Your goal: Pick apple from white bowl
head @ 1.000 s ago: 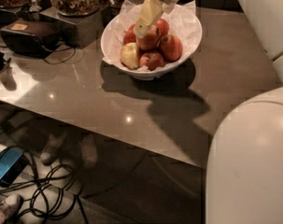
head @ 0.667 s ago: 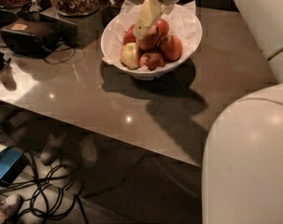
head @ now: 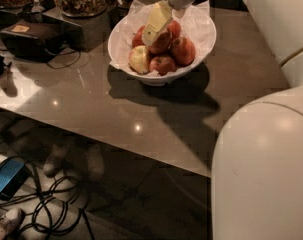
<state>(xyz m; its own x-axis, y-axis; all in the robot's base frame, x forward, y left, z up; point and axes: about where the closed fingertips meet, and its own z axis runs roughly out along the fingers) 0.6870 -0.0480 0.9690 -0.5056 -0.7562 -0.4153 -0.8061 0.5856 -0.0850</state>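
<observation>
The apple (head: 162, 63) sits at the front of the white bowl (head: 201, 44), touching a pale yellow-green apple (head: 139, 59) on one side and a darker red one (head: 183, 50) on the other. The gripper (head: 152, 31) reaches down into the bowl from above, low over the fruit just behind it; whether it is parted or closed I cannot tell. The bowl stands on a grey table (head: 141, 114), with a black box (head: 33, 39) well off to the side.
</observation>
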